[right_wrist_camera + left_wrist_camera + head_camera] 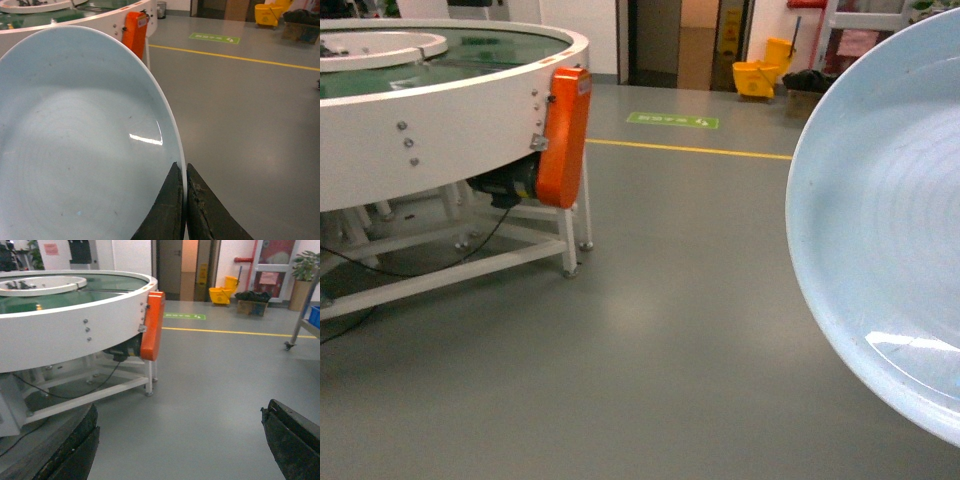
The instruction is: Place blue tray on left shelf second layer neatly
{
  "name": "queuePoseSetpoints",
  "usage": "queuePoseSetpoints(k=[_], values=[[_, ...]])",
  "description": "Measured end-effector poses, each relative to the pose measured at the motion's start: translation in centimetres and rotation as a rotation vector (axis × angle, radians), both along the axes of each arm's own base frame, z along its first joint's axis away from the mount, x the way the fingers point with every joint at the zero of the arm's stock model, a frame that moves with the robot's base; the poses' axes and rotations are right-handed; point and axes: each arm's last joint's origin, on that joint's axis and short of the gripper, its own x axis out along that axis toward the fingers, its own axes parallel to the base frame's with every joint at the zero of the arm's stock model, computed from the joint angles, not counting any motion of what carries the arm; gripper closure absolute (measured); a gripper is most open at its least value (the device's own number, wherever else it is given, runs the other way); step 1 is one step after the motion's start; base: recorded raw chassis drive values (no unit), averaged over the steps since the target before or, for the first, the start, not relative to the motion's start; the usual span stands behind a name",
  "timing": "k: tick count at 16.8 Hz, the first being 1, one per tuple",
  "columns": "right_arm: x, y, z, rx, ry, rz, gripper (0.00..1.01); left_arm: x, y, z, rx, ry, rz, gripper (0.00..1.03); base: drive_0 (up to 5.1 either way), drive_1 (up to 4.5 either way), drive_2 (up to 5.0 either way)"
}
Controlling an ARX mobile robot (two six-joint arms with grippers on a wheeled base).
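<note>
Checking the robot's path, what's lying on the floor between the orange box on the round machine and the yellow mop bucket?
Bare grey floor, marked only by a yellow line and a green sign, between orange box and bucket, per the left wrist view.

Open grey floor runs fwd to the doorway, room to pass mid-view. Left side blocked by the round white conveyor table w/ orange guard sticking out at its edge and frame legs below. Right side filled by the blue tray. Far right, prob. a steel rack leg on a caster.
</note>
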Motion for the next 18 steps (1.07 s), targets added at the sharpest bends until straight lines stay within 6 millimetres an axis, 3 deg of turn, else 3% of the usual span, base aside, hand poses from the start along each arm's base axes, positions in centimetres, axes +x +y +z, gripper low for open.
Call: queuePoseSetpoints(k=[18], values=[[0.00,0.01,0.00,0.000,0.000,0.000,0.99,0.00,0.00,0.01,0.000,-0.002,0.000,0.05,2.9,-1.53,-5.7]])
